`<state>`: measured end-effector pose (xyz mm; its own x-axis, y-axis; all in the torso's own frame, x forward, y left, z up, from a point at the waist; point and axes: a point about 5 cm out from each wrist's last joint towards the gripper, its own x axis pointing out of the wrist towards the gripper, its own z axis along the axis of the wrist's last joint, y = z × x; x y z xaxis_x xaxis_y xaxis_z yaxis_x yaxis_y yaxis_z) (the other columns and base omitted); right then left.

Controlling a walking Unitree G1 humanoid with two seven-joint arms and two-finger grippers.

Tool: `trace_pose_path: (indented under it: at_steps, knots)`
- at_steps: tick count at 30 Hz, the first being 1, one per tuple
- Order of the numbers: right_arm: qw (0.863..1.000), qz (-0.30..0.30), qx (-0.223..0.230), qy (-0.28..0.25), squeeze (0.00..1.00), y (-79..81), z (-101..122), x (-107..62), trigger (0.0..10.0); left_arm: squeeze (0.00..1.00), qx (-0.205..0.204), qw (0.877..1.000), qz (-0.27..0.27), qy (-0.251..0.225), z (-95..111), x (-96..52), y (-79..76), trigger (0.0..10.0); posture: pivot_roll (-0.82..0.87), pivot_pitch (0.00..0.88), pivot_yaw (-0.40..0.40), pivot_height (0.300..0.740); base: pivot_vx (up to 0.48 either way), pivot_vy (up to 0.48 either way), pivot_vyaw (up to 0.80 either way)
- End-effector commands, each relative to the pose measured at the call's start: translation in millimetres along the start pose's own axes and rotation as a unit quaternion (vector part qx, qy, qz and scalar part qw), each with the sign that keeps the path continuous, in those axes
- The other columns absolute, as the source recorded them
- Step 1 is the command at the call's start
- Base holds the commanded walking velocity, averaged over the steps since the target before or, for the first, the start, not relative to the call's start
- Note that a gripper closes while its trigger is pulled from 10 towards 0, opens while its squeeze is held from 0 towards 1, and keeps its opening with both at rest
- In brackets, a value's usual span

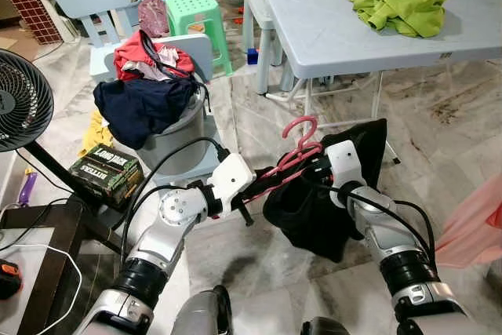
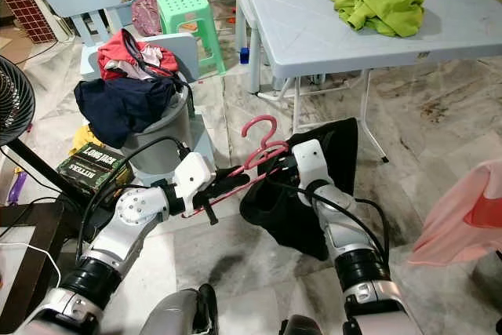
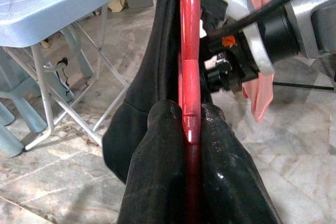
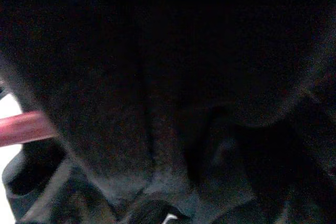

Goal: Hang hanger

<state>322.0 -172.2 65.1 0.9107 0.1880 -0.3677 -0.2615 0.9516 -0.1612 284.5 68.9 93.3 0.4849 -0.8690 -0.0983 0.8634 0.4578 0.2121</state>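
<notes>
A pink-red plastic hanger (image 1: 302, 137) is held low over the marble floor, its hook pointing up. My left gripper (image 1: 249, 194) is shut on one end of its bar. In the left wrist view the two black fingers (image 3: 157, 171) clamp the red bar (image 3: 189, 77). A black garment (image 1: 314, 221) hangs from the hanger's other end and drapes over my right gripper (image 1: 314, 169), which is buried in the cloth. The right wrist view is dark with black garment (image 4: 184, 77) and a bit of hanger (image 4: 23, 127) at one edge.
A pale blue folding table (image 1: 329, 29) with a green cloth (image 1: 400, 1) stands ahead on the right. A grey laundry bin (image 1: 176, 143) heaped with clothes is ahead on the left, beside a fan (image 1: 20, 100). A pink cloth (image 1: 471, 225) hangs at far right.
</notes>
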Motion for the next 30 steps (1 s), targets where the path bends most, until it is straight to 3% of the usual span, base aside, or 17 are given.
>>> trace_pose_path:
  at_steps: [1,12,17,24,30]
  knots:
    - [1.000,-0.016,-0.001,-0.008,0.00,-7.8,3,0.4,0.0,0.00,0.024,0.999,-0.001,-0.028,15,1.1,2.7,0.0,-0.05,0.067,0.043,0.740,0.000,0.000,0.00]
    - [0.999,-0.047,0.013,-0.016,0.00,-25.3,-3,-6.7,0.0,0.00,0.035,0.999,-0.006,-0.030,20,1.7,3.8,0.0,-0.06,0.067,0.048,0.740,0.000,0.000,0.00]
    - [0.994,-0.098,0.034,-0.032,0.00,-37.9,0,-9.2,0.0,0.00,0.043,0.999,-0.002,-0.026,20,0.9,5.9,0.0,-0.06,0.066,0.048,0.740,0.000,0.000,0.00]
    - [0.976,-0.184,0.077,-0.091,0.00,-59.6,18,-14.7,0.0,0.00,0.046,0.999,0.004,-0.020,19,-0.3,7.7,0.0,-0.06,0.062,0.046,0.740,0.000,0.000,0.00]
    - [0.946,-0.273,0.092,-0.149,0.00,-87.0,40,-26.0,0.0,0.00,0.050,0.999,0.003,-0.009,13,-3.9,6.2,0.0,-0.06,0.060,0.045,0.740,0.000,0.000,0.00]
